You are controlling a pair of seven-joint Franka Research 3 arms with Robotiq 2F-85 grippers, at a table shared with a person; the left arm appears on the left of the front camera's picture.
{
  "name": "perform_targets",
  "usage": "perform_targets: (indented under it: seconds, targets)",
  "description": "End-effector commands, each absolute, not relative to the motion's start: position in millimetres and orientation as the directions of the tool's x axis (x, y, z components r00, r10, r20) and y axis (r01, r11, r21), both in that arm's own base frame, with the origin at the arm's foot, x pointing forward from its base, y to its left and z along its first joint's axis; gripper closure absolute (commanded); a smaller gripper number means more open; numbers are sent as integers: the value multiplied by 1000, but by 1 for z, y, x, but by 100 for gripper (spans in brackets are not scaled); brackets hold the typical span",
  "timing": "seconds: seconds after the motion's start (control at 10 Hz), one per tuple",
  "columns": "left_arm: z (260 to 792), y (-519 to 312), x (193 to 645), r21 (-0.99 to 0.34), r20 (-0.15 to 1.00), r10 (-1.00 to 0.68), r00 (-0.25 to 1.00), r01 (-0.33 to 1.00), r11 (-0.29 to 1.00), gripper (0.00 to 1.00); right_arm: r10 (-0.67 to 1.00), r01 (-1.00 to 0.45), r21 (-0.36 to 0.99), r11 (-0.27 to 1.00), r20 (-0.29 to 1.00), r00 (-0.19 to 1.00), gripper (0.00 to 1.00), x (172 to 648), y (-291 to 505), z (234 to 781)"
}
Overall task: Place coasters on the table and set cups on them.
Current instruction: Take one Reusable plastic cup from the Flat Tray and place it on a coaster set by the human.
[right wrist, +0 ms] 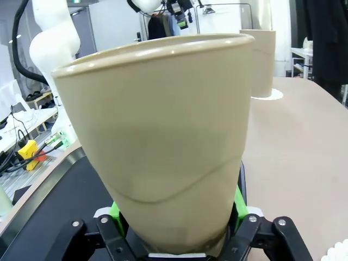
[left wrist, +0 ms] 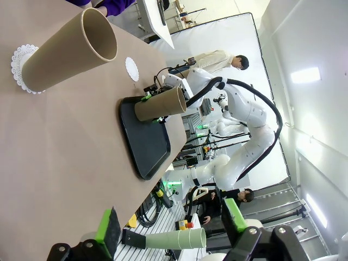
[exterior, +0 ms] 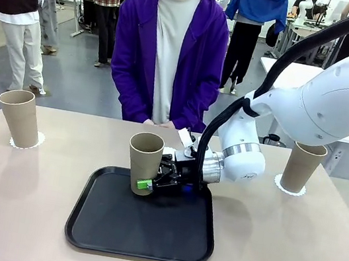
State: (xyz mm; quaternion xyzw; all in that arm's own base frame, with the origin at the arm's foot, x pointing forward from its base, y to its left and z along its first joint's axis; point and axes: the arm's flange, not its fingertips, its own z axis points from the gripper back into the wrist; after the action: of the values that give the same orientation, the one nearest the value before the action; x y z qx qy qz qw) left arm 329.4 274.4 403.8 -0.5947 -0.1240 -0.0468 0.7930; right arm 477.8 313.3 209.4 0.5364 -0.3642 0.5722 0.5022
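From the front, the right gripper [exterior: 147, 184] reaches in level from the right, fingers clamped on the base of the middle cup [exterior: 143, 162] over the black tray [exterior: 102, 239]. Two other cups [exterior: 20, 117] [exterior: 302, 167] stand on coasters [exterior: 37, 142] at the counter [exterior: 16, 198] ends. The left wrist view adds a bare third coaster [left wrist: 132, 69] beyond the tray, and the left gripper [left wrist: 171, 228] with fingers wide apart, empty.

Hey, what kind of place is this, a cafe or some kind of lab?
Most likely a robotics lab or demo hall, not a cafe. A white robot arm works at the table, another robot arm stands farther back among cables, and people stand around on an open floor.
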Motion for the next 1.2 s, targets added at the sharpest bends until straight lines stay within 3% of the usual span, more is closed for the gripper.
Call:
perform_targets:
  seconds: [0.0,0.1,0.3,0.4,1.1]
  targets:
    - [406,275,329,-933,256,79,963,224,282,0,189,-955,125,-268,979,75,87,484,317,206]
    - [406,275,329,-933,256,79,963,224,282,0,187,-955,124,-269,980,74,100,484,316,206]
    - [406,275,329,-933,256,79,963,224,282,0,175,-956,97,-276,983,49,100,475,319,221]
    - [406,275,329,-933,256,79,963,224,282,0,157,-965,100,-243,986,62,71,465,322,242]
    - [406,275,329,-933,256,79,963,224,282,0,210,-983,130,-127,972,101,71,422,353,419]
